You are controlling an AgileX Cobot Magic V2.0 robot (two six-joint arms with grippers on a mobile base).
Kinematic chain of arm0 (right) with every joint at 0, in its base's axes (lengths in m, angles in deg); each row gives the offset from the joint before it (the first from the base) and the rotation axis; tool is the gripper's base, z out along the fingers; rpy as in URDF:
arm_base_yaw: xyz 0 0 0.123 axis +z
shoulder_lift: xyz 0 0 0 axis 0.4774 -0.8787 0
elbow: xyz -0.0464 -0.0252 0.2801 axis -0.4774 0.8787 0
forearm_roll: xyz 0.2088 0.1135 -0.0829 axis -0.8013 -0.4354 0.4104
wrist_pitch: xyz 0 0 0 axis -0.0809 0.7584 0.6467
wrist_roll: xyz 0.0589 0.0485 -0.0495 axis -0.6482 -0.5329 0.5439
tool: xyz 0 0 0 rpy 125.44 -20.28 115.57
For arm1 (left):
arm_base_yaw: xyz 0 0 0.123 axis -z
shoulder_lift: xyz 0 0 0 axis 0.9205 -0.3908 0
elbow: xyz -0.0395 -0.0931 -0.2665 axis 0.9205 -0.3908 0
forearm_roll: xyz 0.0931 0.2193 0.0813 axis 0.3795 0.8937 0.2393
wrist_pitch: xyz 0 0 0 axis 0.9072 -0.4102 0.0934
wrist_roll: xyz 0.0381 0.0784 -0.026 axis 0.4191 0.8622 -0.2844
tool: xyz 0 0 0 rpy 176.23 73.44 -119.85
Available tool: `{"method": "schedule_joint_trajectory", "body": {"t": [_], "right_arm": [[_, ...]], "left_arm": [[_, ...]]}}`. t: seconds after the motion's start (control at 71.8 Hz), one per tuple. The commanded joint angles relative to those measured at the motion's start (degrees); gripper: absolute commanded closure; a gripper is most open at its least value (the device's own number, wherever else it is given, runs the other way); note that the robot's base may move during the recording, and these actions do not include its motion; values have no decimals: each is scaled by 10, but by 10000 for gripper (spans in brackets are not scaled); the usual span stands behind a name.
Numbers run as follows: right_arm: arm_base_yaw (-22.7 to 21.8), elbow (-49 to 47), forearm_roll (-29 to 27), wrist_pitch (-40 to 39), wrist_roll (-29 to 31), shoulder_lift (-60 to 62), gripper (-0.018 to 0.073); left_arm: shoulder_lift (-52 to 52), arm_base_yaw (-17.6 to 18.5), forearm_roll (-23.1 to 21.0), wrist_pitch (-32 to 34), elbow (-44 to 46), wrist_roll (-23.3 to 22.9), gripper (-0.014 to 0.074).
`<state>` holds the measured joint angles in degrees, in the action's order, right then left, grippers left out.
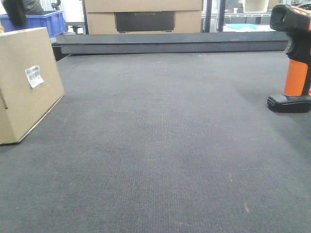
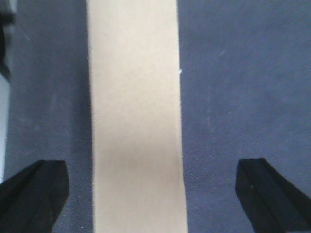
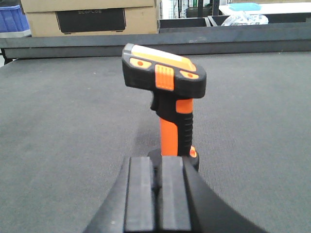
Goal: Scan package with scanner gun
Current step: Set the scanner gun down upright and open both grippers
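Observation:
The package (image 1: 24, 82), a tan cardboard box with a white barcode label (image 1: 34, 75) on the face turned toward the table's middle, stands at the left edge of the front view. From above, its narrow top face (image 2: 136, 121) runs between the fingertips (image 2: 34, 189) of my left gripper (image 2: 153, 194), which is wide open with both fingers clear of the box. The scanner gun (image 3: 167, 92) stands upright on its black base at the right (image 1: 294, 63). My right gripper (image 3: 156, 194) is shut and empty, its tips just short of the scanner's base.
A larger cardboard box with a dark panel (image 1: 143, 17) and a blue crate (image 1: 41, 22) sit beyond a raised dark ledge (image 1: 170, 42) at the back. Dark carpet-like table surface (image 1: 160, 145) spans between package and scanner.

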<state>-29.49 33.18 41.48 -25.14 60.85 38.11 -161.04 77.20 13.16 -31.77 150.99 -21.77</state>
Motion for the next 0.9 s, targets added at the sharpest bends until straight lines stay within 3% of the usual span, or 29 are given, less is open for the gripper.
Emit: {"method": "schedule_joint_trajectory", "body": {"t": [0.0, 0.097, 0.181, 0.459, 0.654, 0.807, 0.891], "right_arm": [[1, 1, 5, 1, 0, 2, 728], [1, 1, 5, 11, 0, 2, 728], [1, 1, 5, 12, 0, 2, 728], [1, 1, 5, 13, 0, 2, 728], [1, 1, 5, 17, 0, 2, 728], [1, 1, 5, 17, 0, 2, 728], [1, 1, 5, 16, 0, 7, 728]], "left_arm": [[47, 2, 3, 17, -2, -17, 4], [94, 2, 3, 57, -36, -33, 55], [131, 2, 0, 88, -76, -35, 162], [244, 2, 1, 275, -255, -35, 710], [331, -17, 2, 406, -381, -35, 707], [423, -66, 6, 421, -458, -34, 707], [484, -76, 6, 424, -500, -31, 694]]}}
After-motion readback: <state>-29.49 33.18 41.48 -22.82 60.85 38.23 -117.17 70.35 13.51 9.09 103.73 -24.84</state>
